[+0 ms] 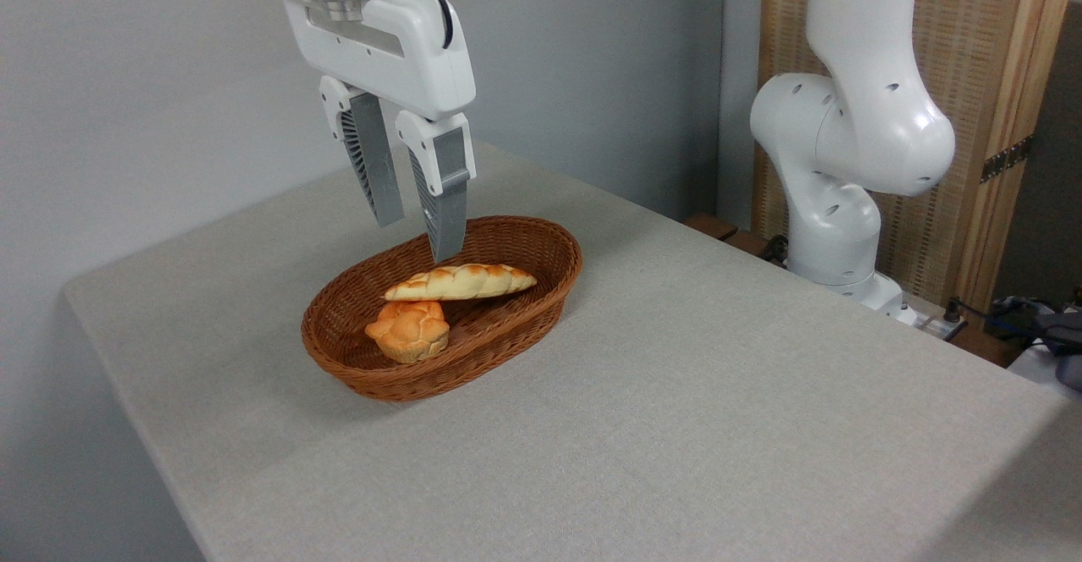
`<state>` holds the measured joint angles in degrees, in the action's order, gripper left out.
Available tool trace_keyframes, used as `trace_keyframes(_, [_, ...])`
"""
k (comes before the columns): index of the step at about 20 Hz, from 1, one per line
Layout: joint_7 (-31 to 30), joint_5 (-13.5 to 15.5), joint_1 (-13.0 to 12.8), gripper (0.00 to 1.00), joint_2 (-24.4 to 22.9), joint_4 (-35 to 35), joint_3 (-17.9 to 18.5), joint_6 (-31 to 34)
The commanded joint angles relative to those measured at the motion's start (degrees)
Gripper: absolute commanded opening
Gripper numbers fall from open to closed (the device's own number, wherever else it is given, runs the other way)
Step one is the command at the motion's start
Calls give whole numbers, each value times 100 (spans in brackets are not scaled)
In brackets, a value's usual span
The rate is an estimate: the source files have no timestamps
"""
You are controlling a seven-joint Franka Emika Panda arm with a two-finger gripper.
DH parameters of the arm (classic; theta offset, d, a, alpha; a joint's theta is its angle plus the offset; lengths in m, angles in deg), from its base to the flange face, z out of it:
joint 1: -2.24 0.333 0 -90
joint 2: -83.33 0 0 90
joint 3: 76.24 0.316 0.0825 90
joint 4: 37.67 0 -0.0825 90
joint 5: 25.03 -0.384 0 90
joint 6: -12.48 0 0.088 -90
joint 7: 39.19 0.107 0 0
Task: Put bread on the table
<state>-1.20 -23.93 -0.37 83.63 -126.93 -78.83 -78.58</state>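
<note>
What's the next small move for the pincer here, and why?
Probably lower straight down over the braided loaf. The pincer is open and empty, above the wicker basket, its tips apparently just short of the loaf, which lies partly on the round bun. Nothing else is on the table yet.

A plain grey-blue wall (152, 80) stands behind. At the right stands a wooden-framed woven screen (980, 55). Cables (1006, 313) lie below it.
</note>
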Motion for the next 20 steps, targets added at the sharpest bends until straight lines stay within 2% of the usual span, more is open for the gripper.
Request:
trace_keyframes(1, [68,257,-28,100,13,-82,-38,158])
trace_keyframes(9, [60,259,-29,100,-4,-92,-39,158])
trace_keyframes(13, [112,268,-64,100,-152,-442,-65,-60])
trace_keyframes(16, [95,268,-64,100,-468,-1196,-337,-858])
trace_keyframes(20, [60,276,-72,100,-452,-1654,-768,-1326])
